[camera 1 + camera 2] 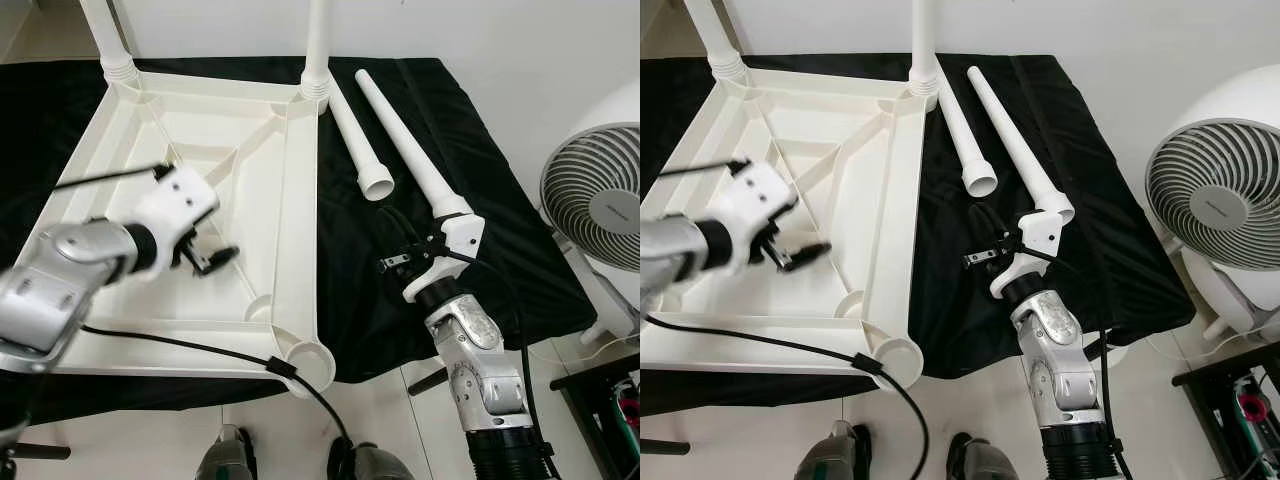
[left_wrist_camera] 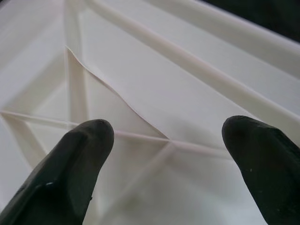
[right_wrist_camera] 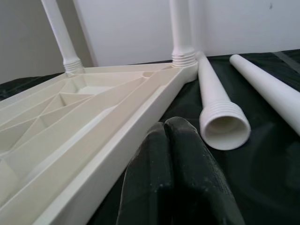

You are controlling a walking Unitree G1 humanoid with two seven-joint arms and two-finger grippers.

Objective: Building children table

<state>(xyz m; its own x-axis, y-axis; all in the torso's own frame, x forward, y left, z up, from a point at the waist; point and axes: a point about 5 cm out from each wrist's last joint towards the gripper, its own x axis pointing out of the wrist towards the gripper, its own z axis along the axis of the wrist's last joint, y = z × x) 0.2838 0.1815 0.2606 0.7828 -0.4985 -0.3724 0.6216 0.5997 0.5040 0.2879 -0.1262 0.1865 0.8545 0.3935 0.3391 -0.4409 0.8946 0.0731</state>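
Observation:
A white plastic table top (image 1: 298,240) lies upside down on a black cloth (image 1: 360,300). Two white legs stand screwed into its far corners (image 1: 108,35) (image 1: 318,45). Two loose legs (image 1: 353,140) (image 1: 408,145) lie side by side on the cloth to its right. The near right corner socket (image 1: 311,362) is empty. My left gripper (image 1: 214,259) hovers open over the ribbed underside (image 2: 154,89), fingers (image 2: 70,173) apart with nothing between them. My right gripper (image 1: 388,264) is shut and empty over the cloth, near the ribbed open end of the shorter-looking loose leg (image 3: 224,127).
A white fan (image 1: 596,208) stands on the floor at the right, past the cloth's edge. A black cable (image 1: 180,345) runs across the near rim of the table top. My feet (image 1: 230,455) stand at the near edge.

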